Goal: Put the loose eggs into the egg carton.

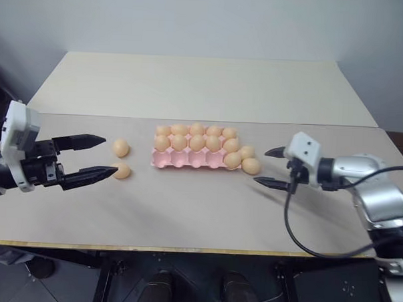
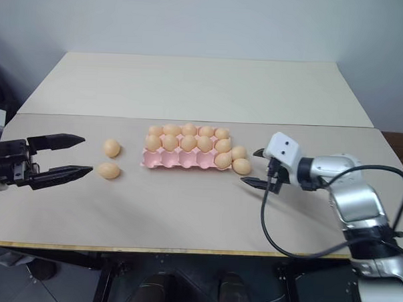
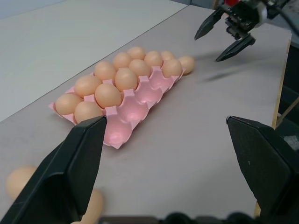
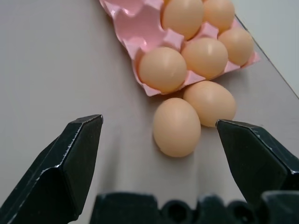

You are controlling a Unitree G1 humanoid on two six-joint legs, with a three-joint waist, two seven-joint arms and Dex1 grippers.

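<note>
The pink egg carton (image 1: pixel 187 161) lies mid-table with several eggs in its back and middle rows and one egg (image 1: pixel 232 160) in the right cup of the front row. Two loose eggs (image 1: pixel 121 147) (image 1: pixel 122 170) lie to its left. My left gripper (image 1: pixel 110 155) is open just left of them, level with both. Two more loose eggs (image 1: pixel 247 151) (image 1: pixel 251 166) rest against the carton's right end. My right gripper (image 1: pixel 261 167) is open right beside them, and in the right wrist view the nearer egg (image 4: pixel 176 127) sits just ahead of its fingers (image 4: pixel 77 154).
A seam (image 1: pixel 89 115) runs across the table behind the carton, with a second table top (image 1: pixel 204 84) beyond it. The near table edge (image 1: pixel 184 249) runs below both arms. A black cable (image 1: pixel 292 228) loops off my right wrist.
</note>
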